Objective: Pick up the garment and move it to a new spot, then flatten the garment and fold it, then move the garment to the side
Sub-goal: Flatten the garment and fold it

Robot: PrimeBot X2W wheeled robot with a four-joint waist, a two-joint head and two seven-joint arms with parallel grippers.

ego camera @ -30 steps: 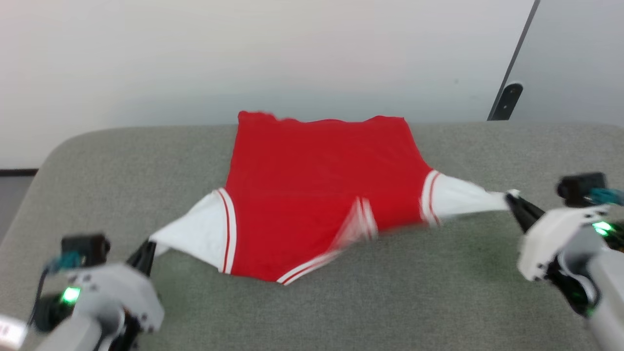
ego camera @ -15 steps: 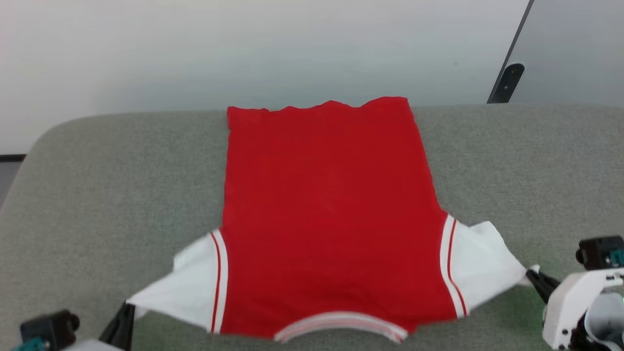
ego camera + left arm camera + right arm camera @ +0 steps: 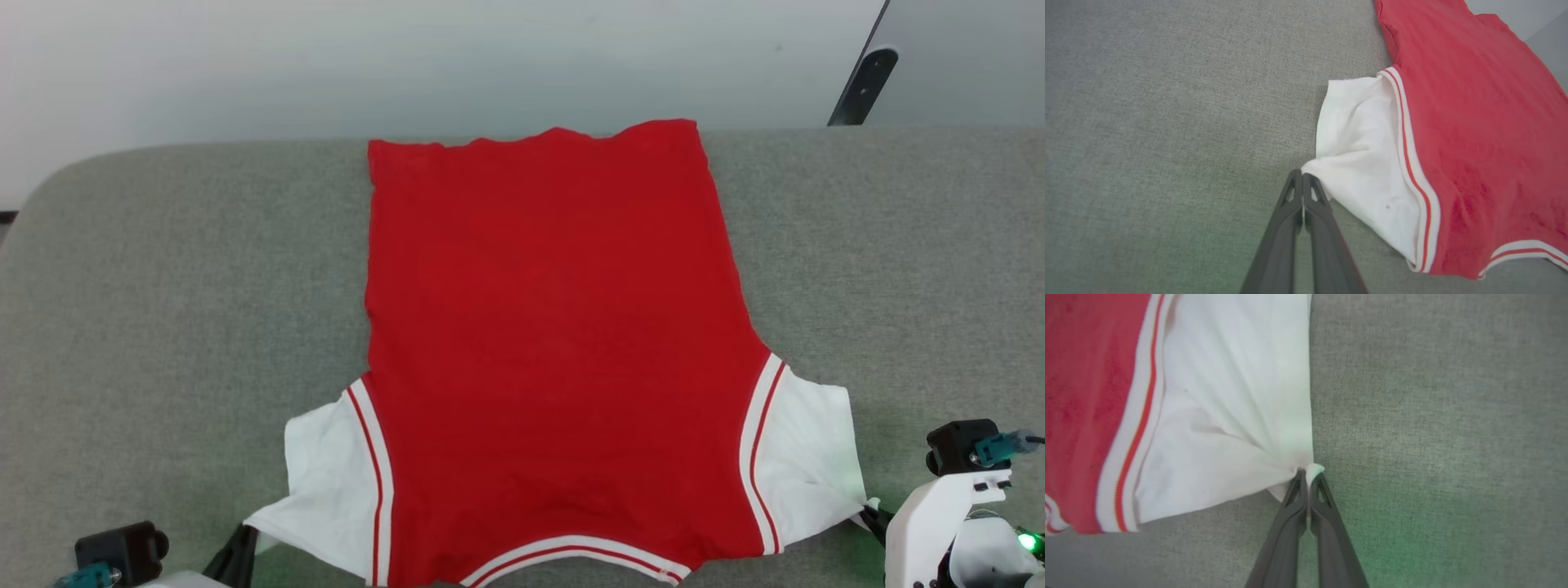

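The garment (image 3: 555,343) lies flat, plain red side up, mid-frame on the grey tabletop (image 3: 163,286). The left gripper (image 3: 1302,176), lower left, is clamped on one white sleeve corner; the right gripper (image 3: 1308,473), lower right, pinches the other.

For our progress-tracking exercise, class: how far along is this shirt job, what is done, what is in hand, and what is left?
Done: the garment lies spread flat, plain red side up, on the grey cushion. In hand: the left gripper and right gripper, both shut, each pinch a corner of a white sleeve. Left: folding it and moving it aside; no fold shows yet.
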